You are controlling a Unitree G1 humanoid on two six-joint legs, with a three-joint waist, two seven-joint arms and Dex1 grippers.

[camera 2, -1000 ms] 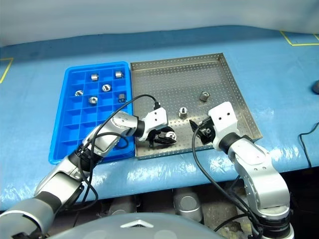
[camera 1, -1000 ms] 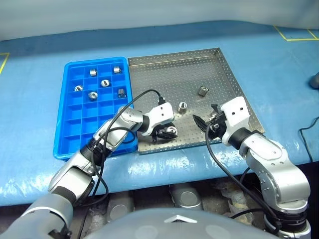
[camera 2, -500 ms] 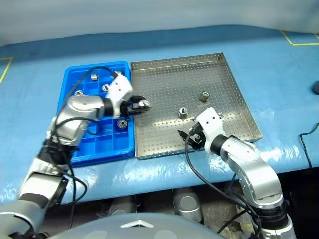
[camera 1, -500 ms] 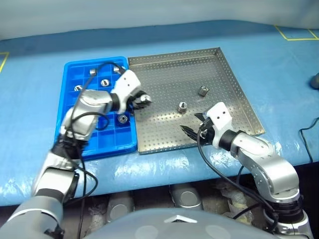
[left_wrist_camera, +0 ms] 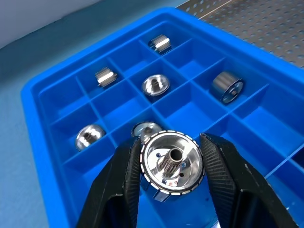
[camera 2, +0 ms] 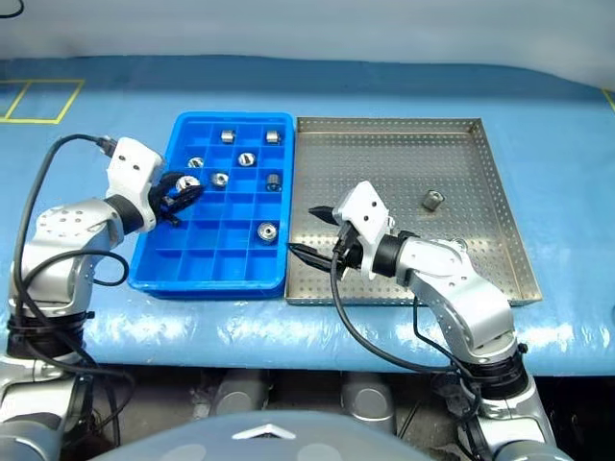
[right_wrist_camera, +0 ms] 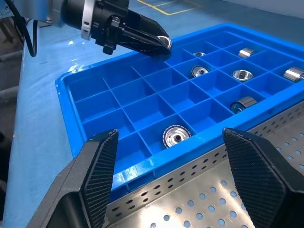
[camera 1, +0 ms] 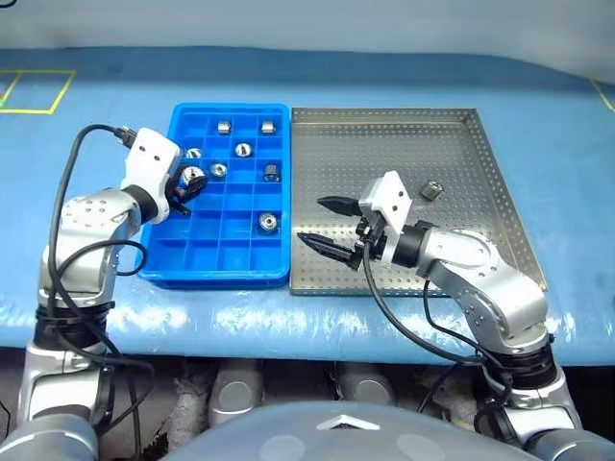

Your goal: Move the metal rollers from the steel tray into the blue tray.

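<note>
While the held roller (left_wrist_camera: 172,163) sits pinched between the left gripper (left_wrist_camera: 171,166) jaws, its bore faces back along the fingers, so its axis runs along the gripper. It hangs over the left column of the blue tray (camera 1: 216,272), just above a compartment that appears empty; whether it touches the dividers I cannot tell. Six more rollers lie in the far and middle cells, one (camera 1: 267,223) nearer, by the right wall. Judgement: release wants an empty cell, and free ones lie directly nearer and to the right, with the whole near row open.

One roller (camera 1: 430,189) lies in the steel tray (camera 1: 404,284), towards its right side. The right gripper (camera 1: 327,222) hovers over that tray's near-left part, jaws spread wide and holding nothing, pointing left towards the blue tray. That roller lies behind and right of those jaws; the right arm is the nearer one. Perforated floor around it is bare, rim well apart.
</note>
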